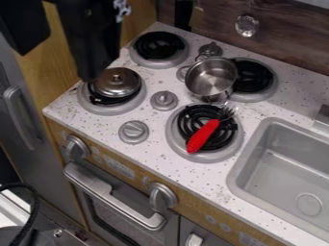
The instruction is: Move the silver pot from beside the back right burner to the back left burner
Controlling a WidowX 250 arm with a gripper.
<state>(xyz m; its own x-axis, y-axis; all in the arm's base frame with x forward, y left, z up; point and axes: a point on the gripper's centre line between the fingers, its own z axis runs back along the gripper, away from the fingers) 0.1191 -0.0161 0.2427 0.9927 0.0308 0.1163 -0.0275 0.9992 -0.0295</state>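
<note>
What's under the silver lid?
The silver lid sits over a burner; a bit of black coil shows past its near edge. Whatever lies directly beneath the lid is covered, so I can't tell.

Tabletop: white, dark-speckled; grey sink set in — right side
Front-left burner: silver lid
Back-right burner: metal pot — over left edge
Front-right burner: red-handled fork

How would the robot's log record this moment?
gripper: upper left, near metal lid | red-handled utensil: on burner | metal pot: behind it
</note>
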